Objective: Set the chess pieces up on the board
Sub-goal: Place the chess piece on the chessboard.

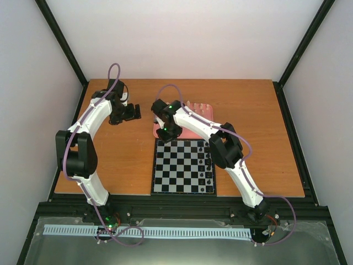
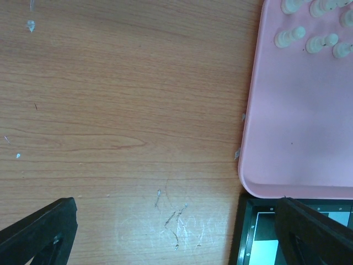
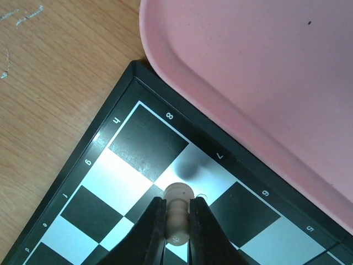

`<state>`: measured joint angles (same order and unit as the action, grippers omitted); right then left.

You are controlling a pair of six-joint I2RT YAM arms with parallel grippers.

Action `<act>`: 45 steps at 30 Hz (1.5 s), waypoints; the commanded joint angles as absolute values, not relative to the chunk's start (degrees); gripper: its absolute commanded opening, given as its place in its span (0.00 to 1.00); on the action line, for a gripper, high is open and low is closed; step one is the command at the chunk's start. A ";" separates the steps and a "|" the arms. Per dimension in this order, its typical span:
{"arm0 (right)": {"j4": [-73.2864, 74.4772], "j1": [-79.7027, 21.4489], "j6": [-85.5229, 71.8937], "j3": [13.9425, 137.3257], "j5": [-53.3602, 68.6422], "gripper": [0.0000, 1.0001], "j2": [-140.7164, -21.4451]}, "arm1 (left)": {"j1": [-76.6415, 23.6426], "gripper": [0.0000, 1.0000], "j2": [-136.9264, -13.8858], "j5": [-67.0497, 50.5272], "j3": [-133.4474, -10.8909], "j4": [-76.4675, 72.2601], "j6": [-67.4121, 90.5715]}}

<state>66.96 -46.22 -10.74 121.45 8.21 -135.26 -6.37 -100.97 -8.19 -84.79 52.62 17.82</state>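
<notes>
The chequered board (image 1: 183, 167) lies at the middle of the table's front edge, with black pieces (image 1: 208, 165) along its right edge. My right gripper (image 3: 177, 229) is shut on a cream chess piece (image 3: 178, 218) and holds it just above the board's far left corner (image 3: 143, 138), its shadow on a white square. In the top view that gripper (image 1: 165, 131) hangs over the board's far edge. Several cream pieces (image 2: 309, 40) lie in the pink tray (image 2: 298, 132). My left gripper (image 2: 176, 237) is open and empty over bare wood, left of the tray.
The pink tray (image 1: 187, 130) sits right behind the board, touching its far edge. The right arm's elbow (image 1: 225, 149) hangs over the board's right side. Black frame posts stand at the table's far corners. Scratched wood (image 2: 174, 221) lies under the left gripper.
</notes>
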 commanded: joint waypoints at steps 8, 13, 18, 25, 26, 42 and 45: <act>69.07 -45.55 -10.55 124.20 7.53 0.03 -137.37 | -5.92 1.00 -99.93 -9.15 -85.06 51.49 18.45; 69.34 -45.45 -10.46 124.76 7.42 0.03 -137.98 | -5.92 1.00 -100.03 -9.14 -85.08 51.47 18.38; 69.43 -45.10 -10.74 124.74 7.30 0.04 -138.30 | -5.91 1.00 -100.02 -9.21 -84.91 51.38 18.37; 69.70 -45.09 -10.90 124.72 7.31 0.22 -138.45 | -5.83 1.00 -100.01 -9.31 -84.78 51.27 18.37; 69.69 -45.09 -10.90 124.72 7.30 0.24 -138.43 | -5.86 1.00 -99.99 -9.34 -84.76 51.23 18.41; 68.01 -44.29 -10.75 123.40 3.85 0.67 -126.43 | -5.76 1.00 -99.48 -9.13 -84.17 51.16 18.17; 67.47 -40.97 -11.77 123.48 3.76 0.67 -123.40 | -5.78 1.00 -99.58 -9.24 -84.28 51.27 18.19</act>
<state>68.36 -44.73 -10.59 122.91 5.39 -129.99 -6.17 -100.97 -8.82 -84.07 52.25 17.82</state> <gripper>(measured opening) 0.673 0.999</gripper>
